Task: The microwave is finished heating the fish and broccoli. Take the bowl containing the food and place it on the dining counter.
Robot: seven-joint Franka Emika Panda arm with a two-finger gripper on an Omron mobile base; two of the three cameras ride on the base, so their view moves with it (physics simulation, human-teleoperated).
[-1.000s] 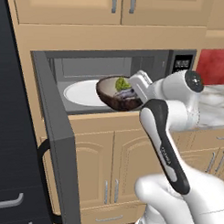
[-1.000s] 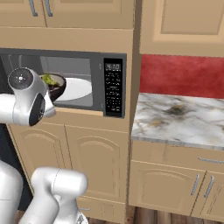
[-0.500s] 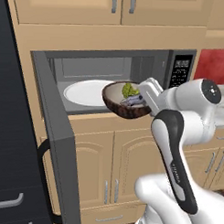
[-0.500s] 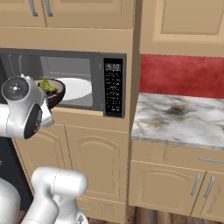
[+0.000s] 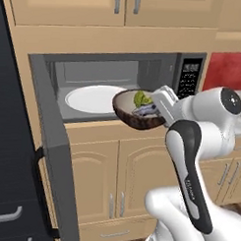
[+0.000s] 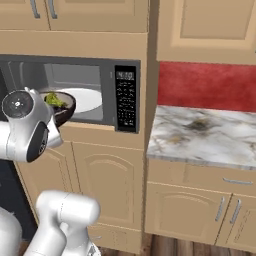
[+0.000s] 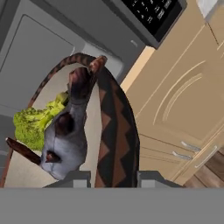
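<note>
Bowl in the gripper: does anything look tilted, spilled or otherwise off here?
Nothing stands out. The bowl sits roughly level in the gripper, just in front of the open microwave, with the broccoli and fish inside it. The white plate lies flat inside the microwave, and nothing has spilled.

In the right base view the arm's round white joint covers the near side of the bowl [image 6: 64, 107], and the fish cannot be made out there; most of the broccoli [image 6: 53, 99] shows to the right of the joint. The white plate [image 6: 87, 99] is partly hidden behind bowl and arm. In the hand view the fingers show on either side of the bowl's wall, and the finger tips are in view above the grey gripper body. The microwave [image 5: 119, 78] door runs off the left base view's lower edge. Keypad labels are too small to read. The marble desk [image 6: 205, 137] is cut at the right edge.
</note>
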